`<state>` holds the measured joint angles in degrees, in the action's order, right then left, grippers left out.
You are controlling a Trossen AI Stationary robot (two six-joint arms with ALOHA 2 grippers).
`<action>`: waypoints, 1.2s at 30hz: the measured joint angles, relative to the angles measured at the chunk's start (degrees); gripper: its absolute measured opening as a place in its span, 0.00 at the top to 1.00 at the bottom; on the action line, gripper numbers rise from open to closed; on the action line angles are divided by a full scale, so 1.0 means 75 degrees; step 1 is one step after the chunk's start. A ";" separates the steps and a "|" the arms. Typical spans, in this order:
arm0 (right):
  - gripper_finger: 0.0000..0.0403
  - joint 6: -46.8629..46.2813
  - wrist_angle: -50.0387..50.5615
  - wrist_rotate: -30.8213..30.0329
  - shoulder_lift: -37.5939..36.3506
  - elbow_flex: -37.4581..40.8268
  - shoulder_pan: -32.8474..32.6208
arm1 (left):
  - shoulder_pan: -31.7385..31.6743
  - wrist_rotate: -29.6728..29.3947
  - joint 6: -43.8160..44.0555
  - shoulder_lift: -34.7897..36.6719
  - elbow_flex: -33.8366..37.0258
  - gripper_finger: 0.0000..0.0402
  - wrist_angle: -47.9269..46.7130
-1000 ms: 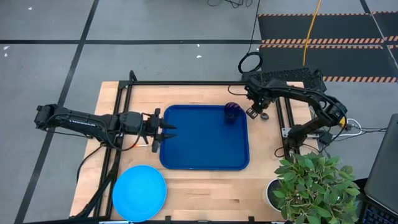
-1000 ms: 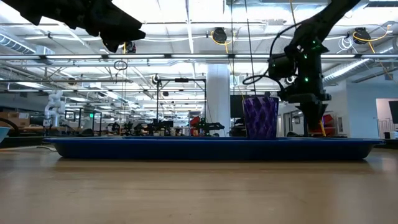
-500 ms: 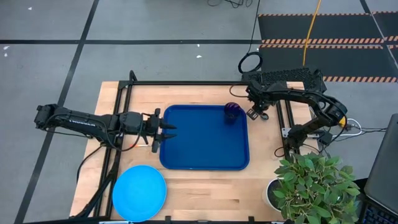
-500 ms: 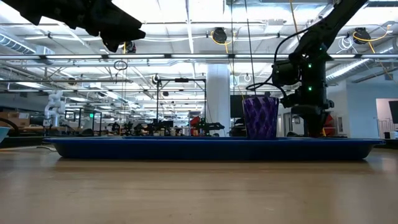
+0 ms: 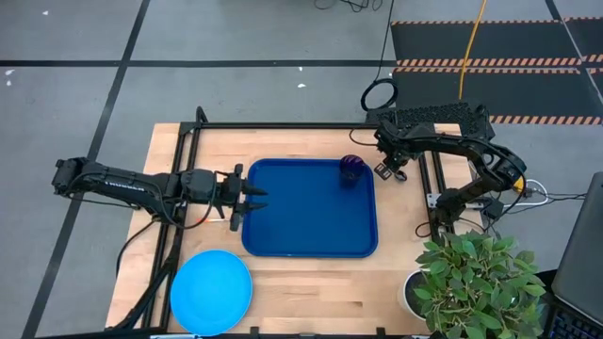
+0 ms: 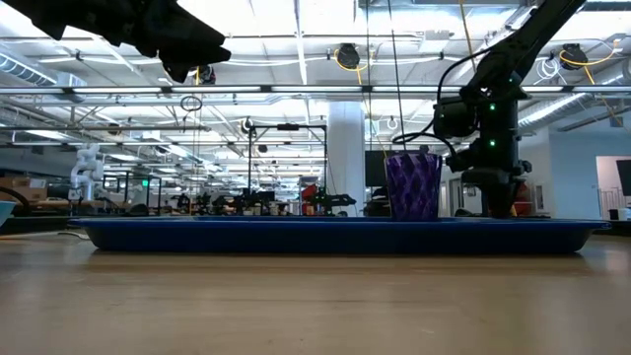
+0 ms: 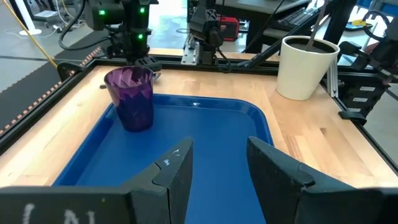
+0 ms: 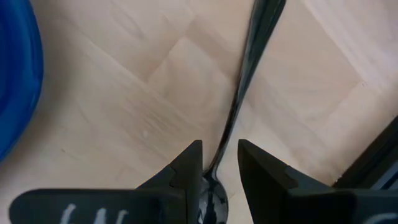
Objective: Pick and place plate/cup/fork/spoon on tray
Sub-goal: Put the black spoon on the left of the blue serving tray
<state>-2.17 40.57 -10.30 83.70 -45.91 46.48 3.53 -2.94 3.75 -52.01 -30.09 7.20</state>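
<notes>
The dark-blue tray (image 5: 311, 240) lies mid-table. The purple cup (image 5: 351, 169) stands upright on the tray's far right corner and also shows in the left wrist view (image 7: 132, 98). The sky-blue plate (image 5: 211, 292) lies flat on the table near the front left. The dark spoon (image 8: 249, 56) lies on the wood just right of the tray. My right gripper (image 8: 219, 171) points down over the spoon, narrowly open, with one finger on each side of its neck; the head (image 8: 211, 200) lies below the fingertips. My left gripper (image 5: 249, 196) is open and empty above the tray's left rim. The fork does not plainly show.
A potted plant in a white pot (image 5: 462, 278) stands at the front right and also shows in the left wrist view (image 7: 305, 65). A black metal frame (image 5: 283, 125) runs along the table's far and side edges. Bare wood lies in front of the tray.
My right gripper has gone down toward the table beside the cup and a little toward the table's right edge, and is still moving slowly. The cup, tray, plate and my left arm have not moved.
</notes>
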 joint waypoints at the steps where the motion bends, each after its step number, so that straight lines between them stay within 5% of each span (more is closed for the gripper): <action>1: 0.76 -0.0023 -0.0020 0.0002 0.0000 0.0000 0.0001 | 0.0000 0.0000 0.0000 0.0000 0.0000 0.62 0.0000; 25: 0.77 0.0396 -0.0803 -0.0054 -0.0026 0.0702 -0.0001 | 0.0000 -0.0028 -0.0079 0.0000 0.0000 0.62 0.0472; 31: 0.96 0.0780 -0.0678 -0.0412 -0.0058 0.0726 -0.0007 | 0.0000 -0.0358 -0.0107 0.0000 0.0000 0.62 0.0481; 36: 0.99 0.1014 -0.0649 -0.1257 -0.0565 0.0734 -0.0070 | -0.0003 -0.0358 -0.0111 0.0002 0.0000 0.62 0.0481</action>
<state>5.43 35.70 -19.72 79.46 -40.40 45.95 3.51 -5.63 2.92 -51.99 -30.09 10.81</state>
